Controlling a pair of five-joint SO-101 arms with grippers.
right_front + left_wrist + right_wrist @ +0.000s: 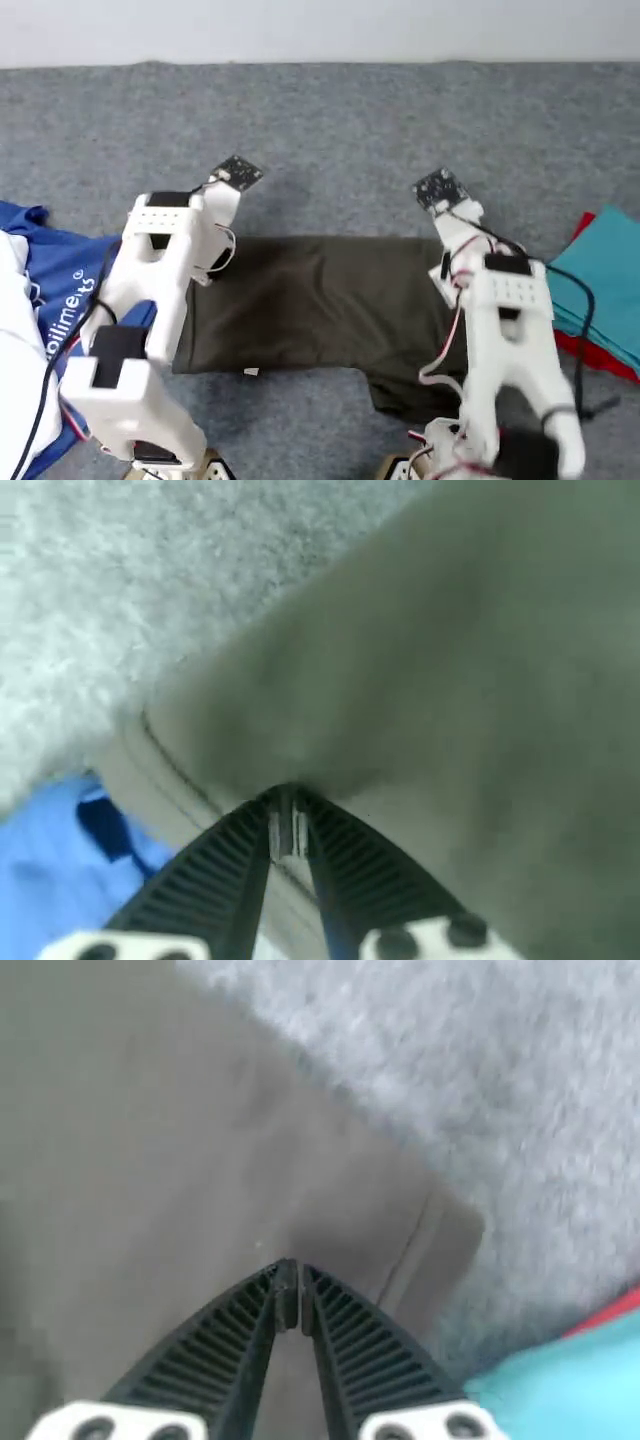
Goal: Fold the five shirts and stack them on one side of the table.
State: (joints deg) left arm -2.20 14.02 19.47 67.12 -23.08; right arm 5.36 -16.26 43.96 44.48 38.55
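High view: blue shirt and teal shirt flank the dark shirt.

The high view looks down over the table from above its near edge. Each wrist view peers along its jaws, very close to the dark shirt, shared by all views.

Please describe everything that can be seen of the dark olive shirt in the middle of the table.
The dark olive shirt lies flat on the grey table, folded into a wide rectangle, with one part sticking out at the near side by the right arm. The cloth looks soft and matte, with a stitched hem and a small white tag at the near edge. The left gripper and right gripper, fingers shut, meet it near opposite ends; whether they pinch cloth is unclear.
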